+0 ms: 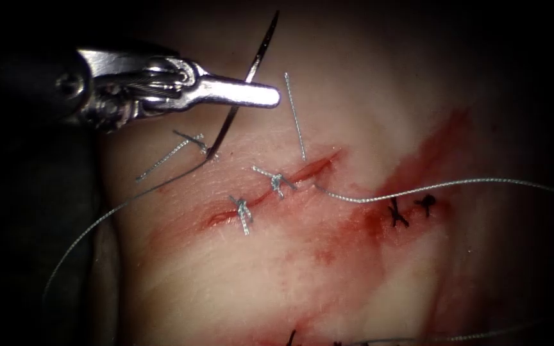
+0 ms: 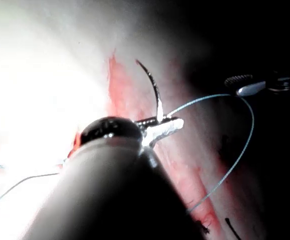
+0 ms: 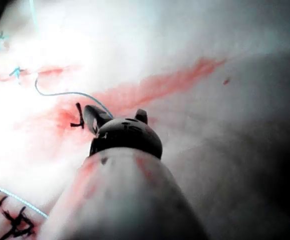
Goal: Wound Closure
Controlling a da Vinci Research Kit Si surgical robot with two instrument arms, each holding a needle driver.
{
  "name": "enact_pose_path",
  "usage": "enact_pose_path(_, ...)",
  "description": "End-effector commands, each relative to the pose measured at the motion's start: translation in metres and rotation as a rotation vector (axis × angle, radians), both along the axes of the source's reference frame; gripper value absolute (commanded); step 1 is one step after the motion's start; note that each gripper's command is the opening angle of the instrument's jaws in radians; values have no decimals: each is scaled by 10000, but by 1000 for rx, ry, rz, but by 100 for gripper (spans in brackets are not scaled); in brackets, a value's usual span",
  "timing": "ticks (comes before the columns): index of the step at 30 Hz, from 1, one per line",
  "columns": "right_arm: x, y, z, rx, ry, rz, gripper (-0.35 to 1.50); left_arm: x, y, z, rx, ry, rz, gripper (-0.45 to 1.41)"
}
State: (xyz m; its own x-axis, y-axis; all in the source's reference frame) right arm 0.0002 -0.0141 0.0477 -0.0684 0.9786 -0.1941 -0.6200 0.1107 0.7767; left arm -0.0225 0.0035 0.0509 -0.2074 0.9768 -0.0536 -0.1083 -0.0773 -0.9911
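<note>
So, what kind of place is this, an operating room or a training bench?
Probably a suturing practice bench: the left tool holds a curved needle near its middle, above pale tissue whose cut carries tied stitches. The needle is out of the tissue.

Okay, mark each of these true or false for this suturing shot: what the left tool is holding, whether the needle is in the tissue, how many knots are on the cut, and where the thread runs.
1. The left arm's tool holds the needle across its jaws. True; the grip is around mid-curve.
2. The needle is buried in the tissue with both ends hidden. False; it stands above the tissue, on the left of the cut, with its upper end free.
3. Two tied knots sit on the cut. True.
4. The thread runs off to the endoscope view's right from the cut. True.
5. The dark stitches lie left of the cut. False; they lie to its right.
</note>
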Motion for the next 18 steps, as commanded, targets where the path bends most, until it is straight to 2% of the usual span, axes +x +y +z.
enact_pose_path(1,26,-2,-7,-17,60,16,136,-12,-8,7,-19,22,40,-45)
enact_pose_path(2,31,-3,-10,-29,101,25,133,-20,-18,10,-33,41,85,-45)
enact_pose_path(3,41,-4,-15,-45,199,10,121,-36,-42,15,-53,79,195,-45)
enact_pose_path(4,45,-4,-17,-47,220,3,121,-42,-54,16,-57,96,241,-45)
enact_pose_path(9,74,-2,-18,-75,255,-40,123,-65,-139,29,-104,239,569,-45)
enact_pose_path(11,76,0,-19,-81,268,-31,123,-74,-149,38,-120,275,606,-45)
enact_pose_path(12,77,1,-20,-86,275,-22,123,-79,-153,43,-128,281,621,-20)
enact_pose_path(13,77,3,-21,-88,277,-16,123,-84,-156,49,-138,283,639,19)
enact_pose_path(14,77,4,-22,-88,279,-14,123,-88,-157,52,-141,291,634,24)
enact_pose_path(15,75,6,-23,-88,279,-9,123,-94,-155,54,-153,300,627,84)
enact_pose_path(16,74,7,-24,-93,281,-11,123,-95,-153,52,-142,303,628,109)
enact_pose_path(18,69,11,-27,-96,272,-4,123,-95,-147,45,-143,303,621,126)
